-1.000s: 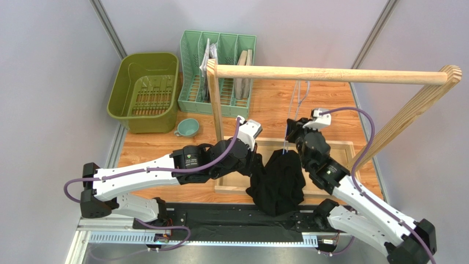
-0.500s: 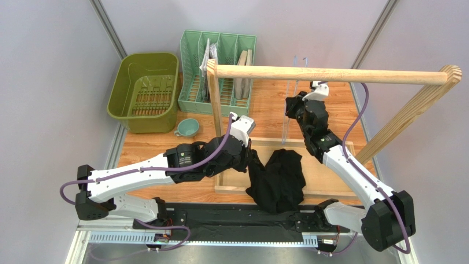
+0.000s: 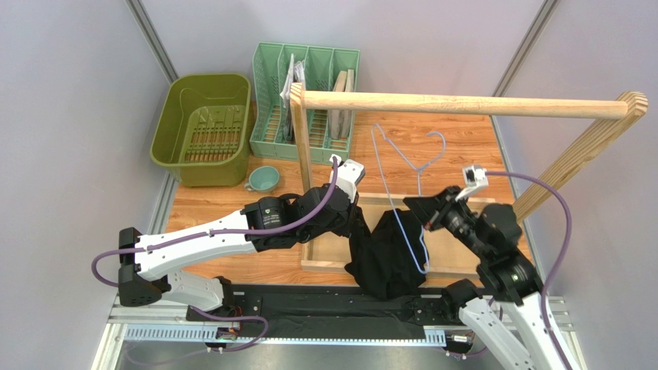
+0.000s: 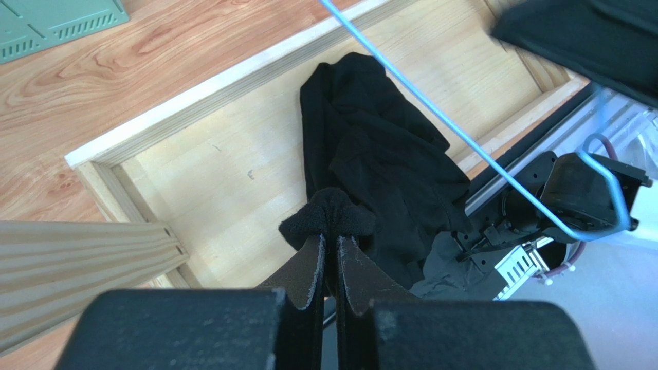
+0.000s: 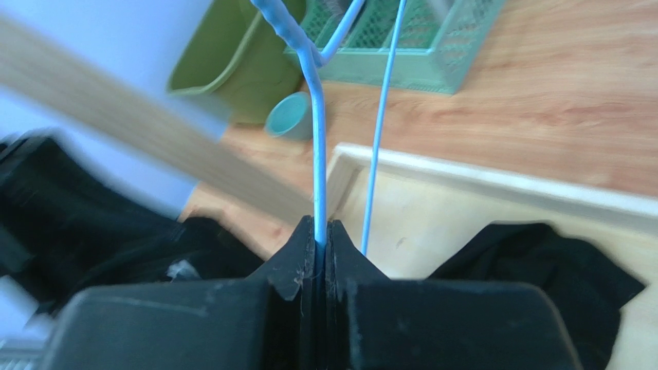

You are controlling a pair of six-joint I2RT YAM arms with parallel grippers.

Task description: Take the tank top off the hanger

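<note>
Near the desk's [image 3: 456, 150] front edge, the tank top [image 3: 390, 254] lies crumpled in a shallow wooden tray [image 3: 479, 202], and its lower part spills over the tray's near rim toward the arm bases. How far down it hangs is hard to make out, because black cloth merges with the dark mounting there.

The left gripper [image 4: 330, 239] has its fingers pressed together on a small bunched fold at the garment's left edge (the wrist view shows this plainly). From above, the arm's own body hides those fingertips.

Just right of the cloth, the right gripper [image 5: 320, 231] is clamped flat on the hanger [image 3: 421, 166], with a single blue wire running into the seam between its fingers. The hanger is held off the wooden rail [image 3: 463, 104]. One long wire slants across the top of the black fabric, and I cannot tell whether it touches the fabric. The right wrist view cuts off the hanger's upper part and blurs the rail.

Toward the desk's far left corner sit a teal cup [image 3: 264, 179], an olive bin [image 3: 202, 127] and a green rack [image 3: 309, 100]. The rack's contents are too small to identify.
</note>
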